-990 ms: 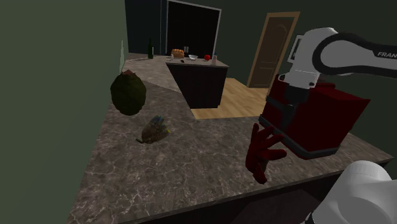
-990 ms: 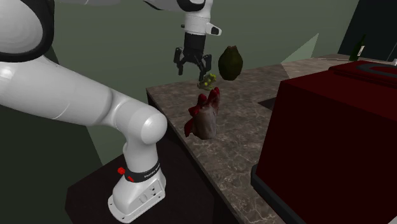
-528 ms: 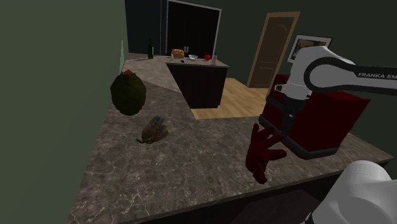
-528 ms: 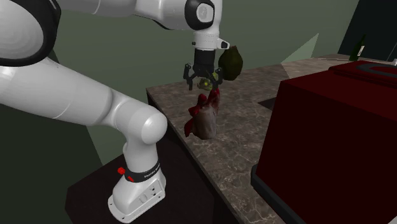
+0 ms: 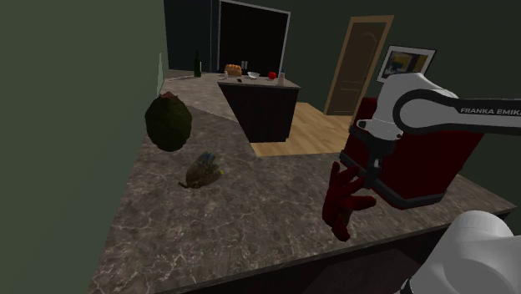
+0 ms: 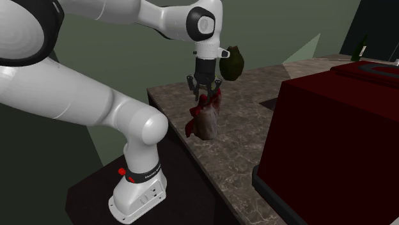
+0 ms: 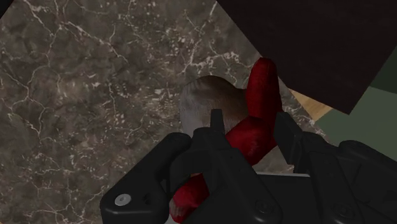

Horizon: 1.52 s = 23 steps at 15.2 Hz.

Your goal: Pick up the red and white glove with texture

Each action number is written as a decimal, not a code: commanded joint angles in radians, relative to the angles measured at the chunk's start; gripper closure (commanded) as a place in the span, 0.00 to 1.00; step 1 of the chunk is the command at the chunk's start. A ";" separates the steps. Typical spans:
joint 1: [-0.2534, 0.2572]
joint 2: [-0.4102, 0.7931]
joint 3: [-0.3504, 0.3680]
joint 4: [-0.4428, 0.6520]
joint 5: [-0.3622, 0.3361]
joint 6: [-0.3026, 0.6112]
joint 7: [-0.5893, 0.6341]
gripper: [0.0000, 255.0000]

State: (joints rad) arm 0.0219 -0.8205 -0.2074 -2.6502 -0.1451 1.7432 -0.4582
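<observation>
The claw [image 6: 205, 91] is spread astride 1 red finger of the glove [image 6: 206, 120]. The glove sits on the marbled desk [image 6: 243, 160], at 9 o'clock from the dark red box [image 6: 332, 128] in the second exterior view. In the wrist view the claw's body hides part of the glove, and whether the claw touches it is unclear.

One brand name can be read. In the shoulder view, white capitals spell "FRANKA EMIK" [image 5: 491, 110], with the picture's right edge cutting the word short. They run along a dark stripe on the white arm link [image 5: 426, 88] that lies above the jaws and off to that view's right, up-arm from the gripper [image 5: 359, 175].

In the second exterior view, far below the jaws and towards that view's left, the black ring [image 6: 142, 174] at the arm's foot carries a line of pale print, too small to read.
</observation>
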 commanded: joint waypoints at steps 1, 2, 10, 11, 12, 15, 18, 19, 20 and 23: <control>0.000 0.001 0.000 -0.002 0.000 0.002 0.001 1.00; 0.000 0.001 0.000 -0.002 0.000 0.002 0.001 1.00; 0.000 -0.005 0.003 0.023 0.003 -0.028 -0.001 1.00; 0.001 -0.005 0.005 0.036 0.004 -0.042 -0.001 1.00; 0.002 -0.005 0.007 0.050 0.006 -0.055 -0.001 1.00; 0.004 -0.005 0.012 0.090 0.011 -0.095 -0.002 1.00; 0.006 -0.002 0.017 0.132 0.016 -0.134 -0.003 1.00; 0.007 0.000 0.018 0.146 0.017 -0.146 -0.003 1.00; 0.008 0.001 0.020 0.160 0.018 -0.159 -0.003 1.00; 0.010 0.007 0.024 0.204 0.023 -0.197 -0.004 1.00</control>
State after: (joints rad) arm 0.0311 -0.8152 -0.1848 -2.4633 -0.1238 1.5609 -0.4618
